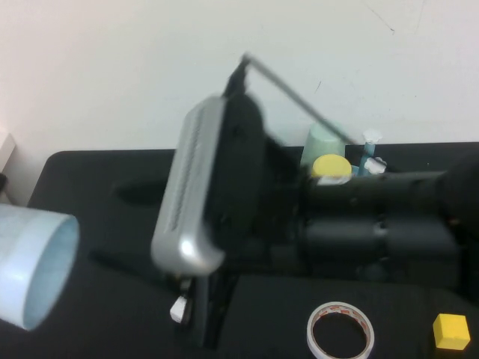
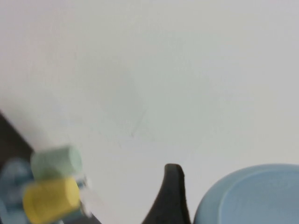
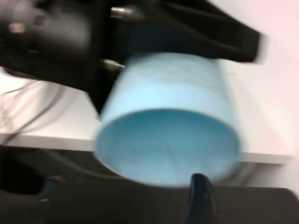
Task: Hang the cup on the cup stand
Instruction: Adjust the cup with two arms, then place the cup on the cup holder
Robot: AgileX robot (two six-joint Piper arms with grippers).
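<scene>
The left gripper (image 3: 154, 32) holds the light blue cup (image 1: 34, 265) sideways in the air at the table's left edge, while the right gripper (image 3: 201, 196), jaws wide apart and empty, faces its mouth, backing away after just letting go of it.

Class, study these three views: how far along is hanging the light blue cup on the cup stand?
Done: the cup is off the table. In hand: the left gripper clamps it sideways at the far left; the right gripper hovers mid-table facing its mouth. Left: carry it to the cup stand at the back right, beside the yellow cup and green cup, and hang it.
</scene>
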